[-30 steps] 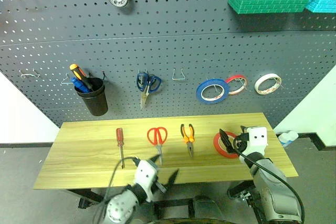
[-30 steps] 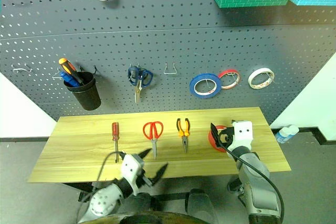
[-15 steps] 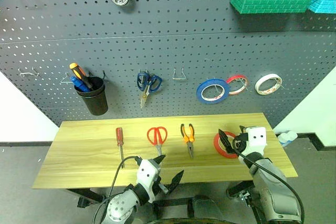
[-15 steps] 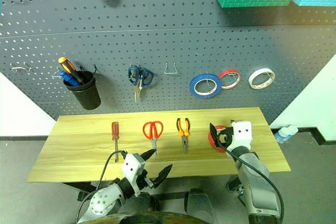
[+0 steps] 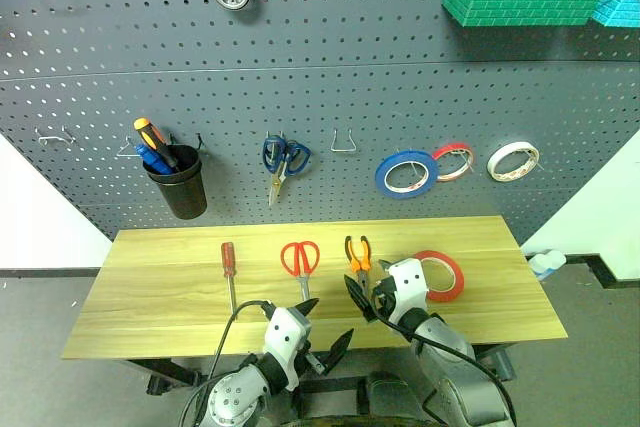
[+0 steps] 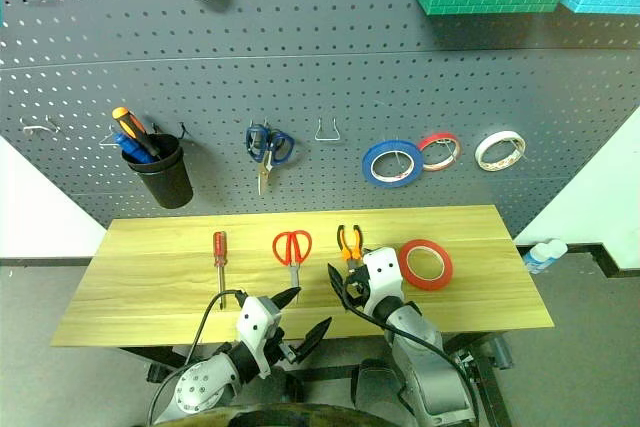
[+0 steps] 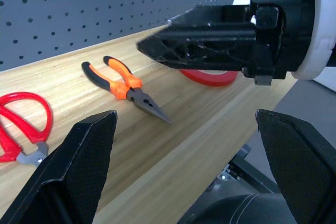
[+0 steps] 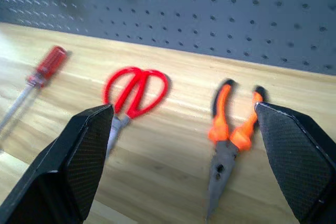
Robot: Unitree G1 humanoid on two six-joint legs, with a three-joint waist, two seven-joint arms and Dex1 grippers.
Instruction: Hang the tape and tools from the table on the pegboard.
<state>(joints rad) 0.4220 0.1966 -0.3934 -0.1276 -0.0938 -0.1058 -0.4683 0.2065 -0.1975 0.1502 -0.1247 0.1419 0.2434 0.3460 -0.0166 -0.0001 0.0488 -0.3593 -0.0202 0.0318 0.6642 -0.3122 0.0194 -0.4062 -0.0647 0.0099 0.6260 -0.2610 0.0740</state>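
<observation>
Left hand [image 5: 318, 325] spread wide, holding nothing, at the desk's [image 5: 160, 297] front edge; screwdriver [image 5: 229, 274], scissors [image 5: 300, 262], pliers [image 5: 358, 259] lie flat; right hand [image 5: 366, 297] gaping, unladen, over the pliers; red tape [image 5: 440, 273] beside it.

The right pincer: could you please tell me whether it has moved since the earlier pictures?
Yes. The right pincer has swung left, from over the red tape to in front of the pliers, leaving the tape uncovered.

Head pair high and wide, wrist cameras low and close

The table [image 5: 150, 297] and pegboard [image 5: 330, 77] are seen from above by both head views; the pliers [image 7: 126, 85] and scissors [image 8: 134, 90] are shared by the low, close wrist views.
</observation>
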